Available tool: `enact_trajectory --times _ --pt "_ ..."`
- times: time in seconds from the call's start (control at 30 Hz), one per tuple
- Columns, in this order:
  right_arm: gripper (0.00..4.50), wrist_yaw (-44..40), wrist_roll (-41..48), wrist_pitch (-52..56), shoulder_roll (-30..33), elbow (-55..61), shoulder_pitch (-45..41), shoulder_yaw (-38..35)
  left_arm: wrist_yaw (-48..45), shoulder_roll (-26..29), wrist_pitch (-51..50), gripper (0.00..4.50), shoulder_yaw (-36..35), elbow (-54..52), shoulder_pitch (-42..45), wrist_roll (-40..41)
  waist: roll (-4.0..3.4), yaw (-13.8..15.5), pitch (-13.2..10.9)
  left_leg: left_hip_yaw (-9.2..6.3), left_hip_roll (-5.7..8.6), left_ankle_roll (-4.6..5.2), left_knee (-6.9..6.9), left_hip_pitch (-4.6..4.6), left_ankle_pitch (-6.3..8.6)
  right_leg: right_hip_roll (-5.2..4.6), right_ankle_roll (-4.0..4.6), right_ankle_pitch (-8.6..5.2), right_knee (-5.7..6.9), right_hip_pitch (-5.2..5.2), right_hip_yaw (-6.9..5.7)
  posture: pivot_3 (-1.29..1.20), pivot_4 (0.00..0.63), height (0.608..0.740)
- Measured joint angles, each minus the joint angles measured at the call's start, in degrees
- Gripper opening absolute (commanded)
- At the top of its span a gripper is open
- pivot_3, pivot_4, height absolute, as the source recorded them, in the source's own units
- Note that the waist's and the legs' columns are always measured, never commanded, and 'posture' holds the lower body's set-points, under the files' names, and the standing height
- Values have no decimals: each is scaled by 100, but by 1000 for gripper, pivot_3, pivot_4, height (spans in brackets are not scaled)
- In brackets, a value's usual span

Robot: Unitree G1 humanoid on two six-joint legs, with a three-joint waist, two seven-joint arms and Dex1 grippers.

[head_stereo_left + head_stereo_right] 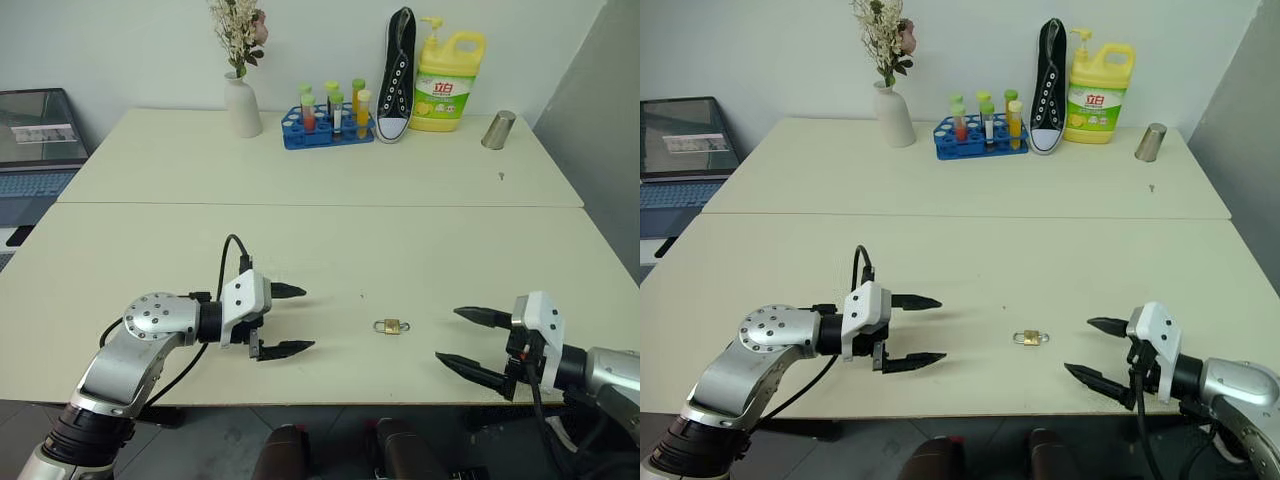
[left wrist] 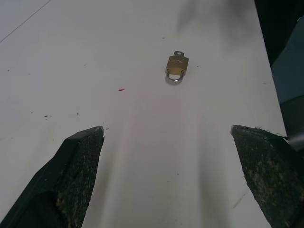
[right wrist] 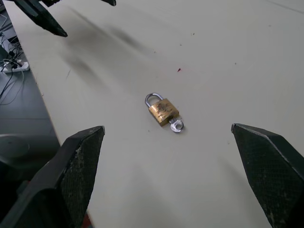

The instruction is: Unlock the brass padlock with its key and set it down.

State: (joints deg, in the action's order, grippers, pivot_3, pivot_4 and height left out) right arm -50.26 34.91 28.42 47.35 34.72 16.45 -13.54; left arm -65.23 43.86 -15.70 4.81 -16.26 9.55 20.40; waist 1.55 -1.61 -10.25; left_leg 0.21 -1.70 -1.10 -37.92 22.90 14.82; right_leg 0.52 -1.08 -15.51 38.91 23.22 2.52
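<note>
Padlock (image 1: 391,327) lies flat on the bench (image 1: 320,240) near its front edge, between the two hands and touching neither. It is too small in the head views to read any detail. The wrist views show more: a scuffed gold body, a thin silvery shackle seated at one end, and the silvery round head of a key (image 3: 177,126) sticking out of the other end. Any stamp on the body cannot be made out.

The left hand (image 1: 285,320) is released, its black fingers spread wide and pointing toward the padlock, grasping nothing. The right hand (image 1: 470,340) is likewise released and empty, fingers aimed at the padlock from the other side; its arm is cut off at the picture's edge.

At the far side stand a vase (image 1: 241,105) of dried flowers, a blue rack (image 1: 326,128) of coloured tubes, a black shoe (image 1: 397,75) stood on end, a yellow jug (image 1: 448,82) with a green label whose print cannot be read for sure, and a metal cup (image 1: 497,130). A laptop (image 1: 38,140) is cut off at the left edge.
</note>
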Motion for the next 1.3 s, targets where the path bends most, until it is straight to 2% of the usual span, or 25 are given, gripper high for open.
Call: enact_trajectory --times 0.33,0.57,0.87,1.3 --pt "4476 -270 -330 -450 -58 -237 311 -44 -107 -31 92 4500 67 -157 -14 -16 0 2 0 0 0 0 -2 -2 0 0 0 0 1 -1 1 0 150 740" --pt "4476 -246 -386 -447 -58 -199 398 -51 -263 -87 221 4500 430 49 449 -250 0 7 0 -1 1 0 -4 -1 0 14 0 0 2 -2 1 0 150 740" --pt "4476 195 -199 416 32 416 522 -138 -172 -657 635 4500 1103 579 735 -782 1 5 1 -4 -1 0 -5 -1 0 18 0 1 4 -3 1 0 150 740" --pt "4476 692 219 1435 164 966 345 -552 54 -1871 1005 4500 2013 1916 1423 -1609 3 10 4 -5 4 0 -9 1 0 20 -2 2 5 -4 2 0 150 740"
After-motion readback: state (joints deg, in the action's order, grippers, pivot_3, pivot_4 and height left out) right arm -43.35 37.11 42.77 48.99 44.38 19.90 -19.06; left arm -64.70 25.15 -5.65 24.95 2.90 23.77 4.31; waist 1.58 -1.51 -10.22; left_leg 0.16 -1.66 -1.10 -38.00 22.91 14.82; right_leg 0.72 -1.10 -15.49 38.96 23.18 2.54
